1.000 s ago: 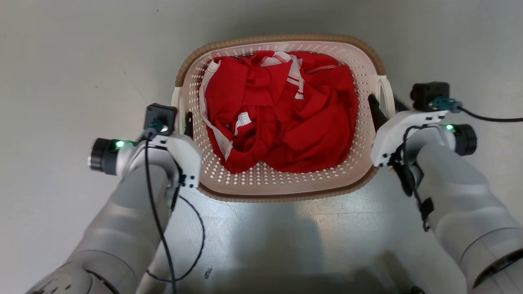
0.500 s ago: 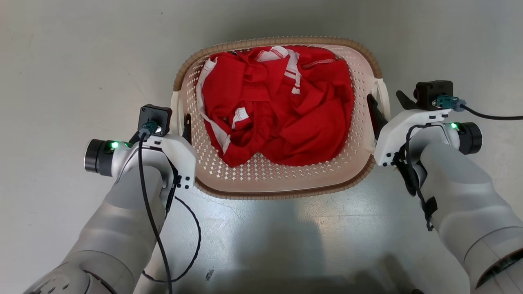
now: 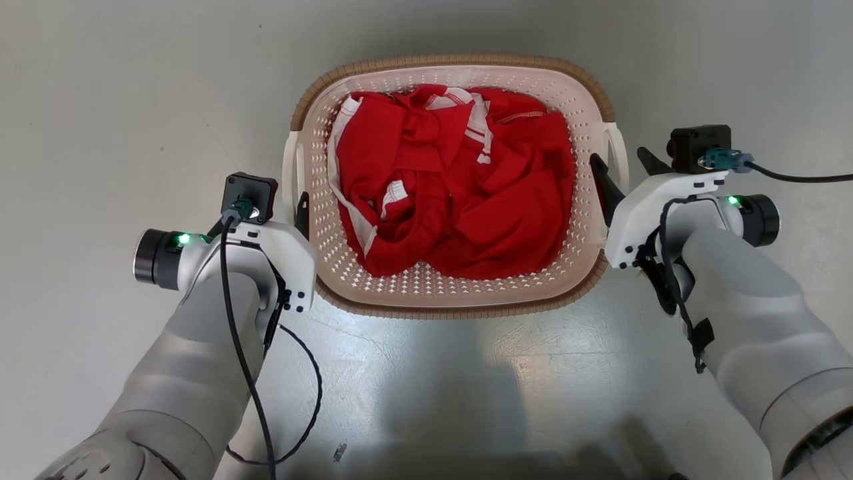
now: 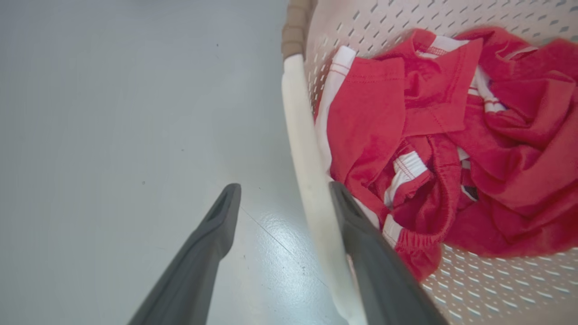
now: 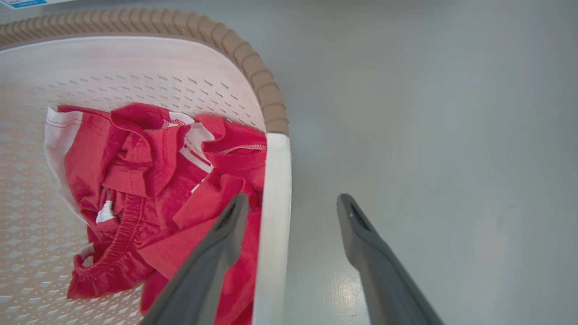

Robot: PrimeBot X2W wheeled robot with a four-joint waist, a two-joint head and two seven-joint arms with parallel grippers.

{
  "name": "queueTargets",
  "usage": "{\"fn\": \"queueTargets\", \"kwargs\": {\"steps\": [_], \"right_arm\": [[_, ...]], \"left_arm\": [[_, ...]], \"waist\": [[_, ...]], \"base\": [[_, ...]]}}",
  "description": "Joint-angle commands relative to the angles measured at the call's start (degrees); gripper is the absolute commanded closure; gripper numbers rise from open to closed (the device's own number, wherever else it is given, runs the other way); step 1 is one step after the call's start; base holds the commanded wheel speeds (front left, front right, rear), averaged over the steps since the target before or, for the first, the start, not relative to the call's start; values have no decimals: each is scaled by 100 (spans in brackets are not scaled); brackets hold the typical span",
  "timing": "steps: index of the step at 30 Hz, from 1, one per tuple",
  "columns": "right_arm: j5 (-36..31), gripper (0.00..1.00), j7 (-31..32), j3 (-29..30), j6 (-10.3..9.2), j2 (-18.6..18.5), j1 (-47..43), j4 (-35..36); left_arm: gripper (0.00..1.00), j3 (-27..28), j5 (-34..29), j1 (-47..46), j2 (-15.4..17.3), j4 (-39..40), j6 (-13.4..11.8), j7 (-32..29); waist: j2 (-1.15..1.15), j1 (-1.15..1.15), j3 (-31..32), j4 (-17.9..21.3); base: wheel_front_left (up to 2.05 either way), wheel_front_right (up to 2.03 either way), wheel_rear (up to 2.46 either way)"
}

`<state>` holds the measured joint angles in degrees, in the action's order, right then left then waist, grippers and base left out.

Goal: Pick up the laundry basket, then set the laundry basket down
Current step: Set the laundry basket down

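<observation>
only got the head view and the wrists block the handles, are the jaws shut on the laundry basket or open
observer: left gripper is open, jaws straddling the white left handle of the laundry basket, one inside, one outside.
operator: outer one touching the handle
observer: no, bare floor shows between them; the inner one looks to lie against the handle.
operator: and the right
observer: right gripper is open too, astride the right handle, inner jaw over the red garment, outer one clear of the handle.
</observation>
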<state>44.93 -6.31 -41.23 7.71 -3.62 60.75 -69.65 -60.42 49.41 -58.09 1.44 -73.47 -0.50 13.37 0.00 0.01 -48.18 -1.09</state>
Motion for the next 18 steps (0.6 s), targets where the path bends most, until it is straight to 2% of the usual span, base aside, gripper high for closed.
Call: {"fn": "queueTargets", "kwargs": {"steps": [1,18], "right_arm": [[68,0,-53,-94,-22,74,-351,84],[551,0,-86,-622,-22,74,-723,30]], "left_arm": [[0,48,20,116,176,-39,-5,15],[0,13,200,606,149,-45,-3,-9]], "waist": [[0,0,32,-5],[0,0,1027,137]], "base": [[0,0,0],[0,0,0]]}}
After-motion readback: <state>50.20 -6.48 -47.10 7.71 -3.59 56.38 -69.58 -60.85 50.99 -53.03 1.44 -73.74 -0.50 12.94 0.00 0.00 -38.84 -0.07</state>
